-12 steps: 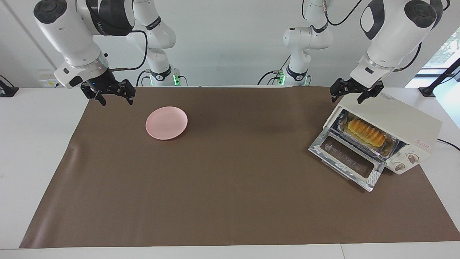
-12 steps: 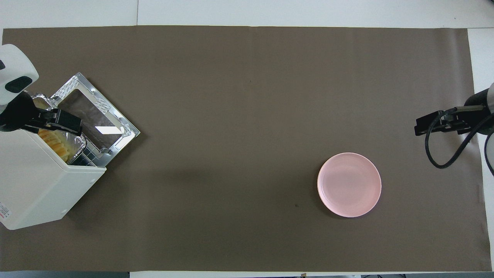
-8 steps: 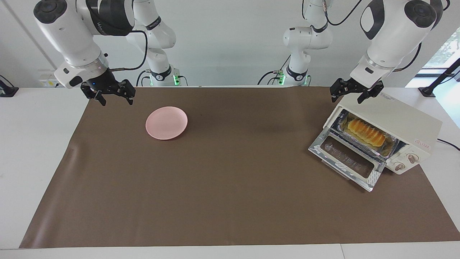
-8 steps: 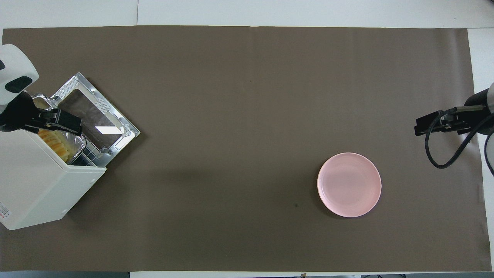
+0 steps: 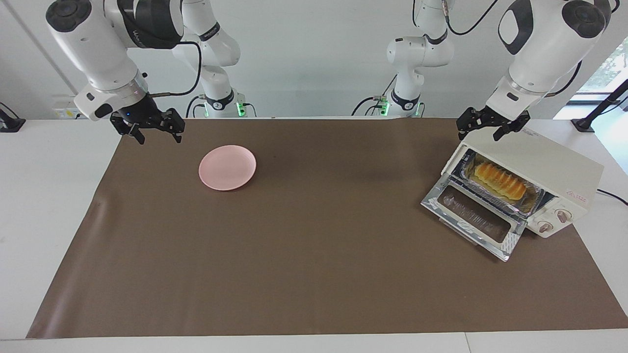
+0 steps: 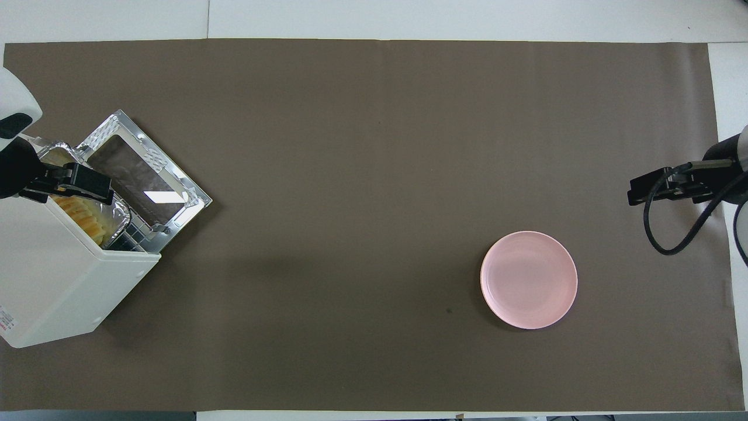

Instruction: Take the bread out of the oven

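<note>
The oven (image 5: 527, 184) sits at the left arm's end of the tabletop, turned at an angle so its front faces the open middle of the brown mat (image 5: 319, 255). Its glass door (image 5: 475, 217) is folded down flat onto the mat, so the inside is open to a reach from above and in front. The bread (image 5: 500, 180) lies in a crinkled foil tray (image 5: 532, 203) on the rack just inside the opening, not yet lifted out.

The left gripper (image 5: 492, 130) hangs over the oven's opening, above the tray's end and touching nothing; its 2 fingers are spread apart. By the look of it, it stands high so as to clear the oven's roof before coming down in front of the opening. The right gripper (image 5: 147, 128) waits with fingers spread over the mat's edge at the right arm's end, about midway along that edge.

A round pink plate (image 5: 227, 167) rests on the mat toward the right arm's end, well apart from the oven — a likely landing spot for the loaf. What stands in the way is the oven itself: the roof overhangs most of the bread, and the lowered door fills the mat directly before it — so a straight drop seems unlikely to work.
</note>
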You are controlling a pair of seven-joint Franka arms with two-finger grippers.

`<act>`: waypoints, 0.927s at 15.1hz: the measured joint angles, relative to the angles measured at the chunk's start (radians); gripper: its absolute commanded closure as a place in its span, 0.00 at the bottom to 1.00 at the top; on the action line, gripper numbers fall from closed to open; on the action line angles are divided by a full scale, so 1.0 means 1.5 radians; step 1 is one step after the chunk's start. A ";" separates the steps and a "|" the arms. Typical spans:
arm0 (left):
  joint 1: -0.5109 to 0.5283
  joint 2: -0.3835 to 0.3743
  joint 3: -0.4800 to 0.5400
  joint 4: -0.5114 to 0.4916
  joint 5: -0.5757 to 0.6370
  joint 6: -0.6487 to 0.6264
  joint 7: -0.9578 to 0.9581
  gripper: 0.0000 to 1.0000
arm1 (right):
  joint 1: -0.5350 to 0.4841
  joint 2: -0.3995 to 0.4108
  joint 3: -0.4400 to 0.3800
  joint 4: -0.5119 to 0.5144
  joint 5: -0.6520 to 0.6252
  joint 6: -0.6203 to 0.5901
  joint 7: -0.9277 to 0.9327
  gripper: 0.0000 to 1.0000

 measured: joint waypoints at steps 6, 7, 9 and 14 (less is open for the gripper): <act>0.015 0.004 0.001 0.002 0.022 0.000 -0.120 0.00 | 0.000 0.000 0.000 0.000 0.000 0.000 0.000 0.00; 0.016 0.012 0.001 0.008 0.027 0.000 -0.145 0.00 | 0.000 0.000 0.000 0.000 0.000 0.000 0.000 0.00; 0.016 0.055 0.006 0.046 0.035 -0.006 -0.196 0.00 | 0.000 0.000 0.000 0.000 0.000 0.000 0.000 0.00; 0.007 0.240 0.018 0.197 0.088 -0.001 -0.383 0.00 | 0.000 0.000 0.000 0.000 0.000 0.000 0.000 0.00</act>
